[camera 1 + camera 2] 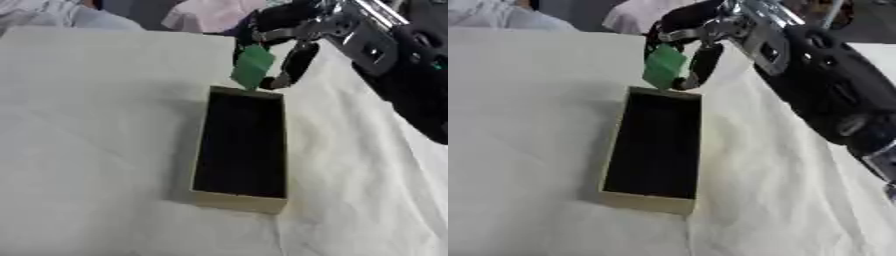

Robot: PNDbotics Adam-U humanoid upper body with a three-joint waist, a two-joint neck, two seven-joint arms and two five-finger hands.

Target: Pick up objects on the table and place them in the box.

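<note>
Now my right hand pinches the green block over the box rim at 12 o'clock; releasing here could drop it outside.

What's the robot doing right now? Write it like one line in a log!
right hand: shut on green object | position: above far end of box | box: open, dark inside | left hand: not in view

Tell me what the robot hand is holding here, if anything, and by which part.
The right robot hand pinches a green block by its sides, so it hangs above the far end of the box. The left hand is out of view.
</note>
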